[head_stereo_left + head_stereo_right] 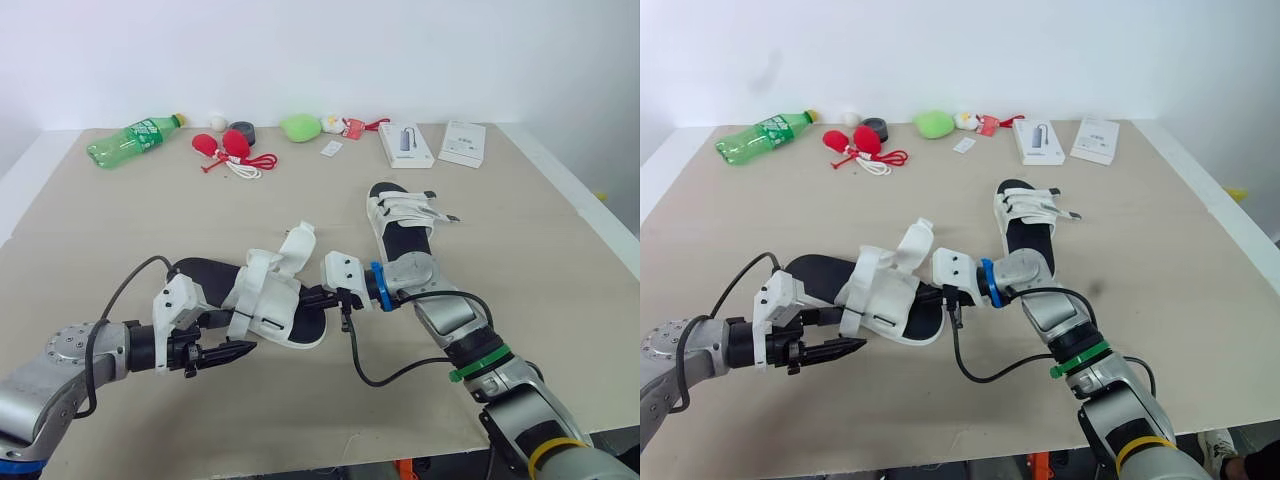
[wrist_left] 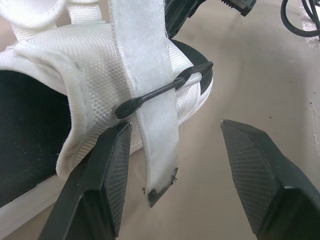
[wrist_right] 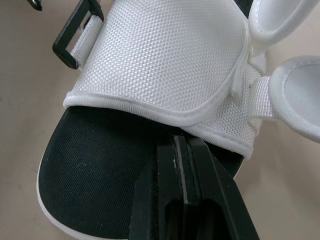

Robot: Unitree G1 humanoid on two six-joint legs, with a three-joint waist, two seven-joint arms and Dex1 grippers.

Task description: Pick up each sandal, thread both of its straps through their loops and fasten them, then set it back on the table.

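Left wrist view lets us see the left gripper point(image 2: 175, 127) part open. Its two fingers point(image 2: 105, 175) stand one on each side of a loose white strap point(image 2: 150, 100). The strap hangs down from the near sandal point(image 2: 60, 75), and its end is very close to one finger. We cannot tell if they touch. A thin black loop point(image 2: 165, 91) crosses over the strap.

From the eye views we see the near sandal close to the front edge of the bench point(image 1: 560, 260), a little left of the middle. The left gripper is at the sandal's side that faces the front edge.

The right gripper point(image 3: 181, 142) is at the toe end of the same sandal. Its fingers are closed tight together. They lie over the black inside of the sandal, with their tips at the edge of the white top part. We see nothing held between them.

The far sandal point(image 1: 402, 225) lies near the middle of the bench, a little to the right. Its white straps lie across it.

A green bottle point(image 1: 135, 138) lies by the back left corner. Two white boxes point(image 1: 405, 145) sit along the back edge, on the right.
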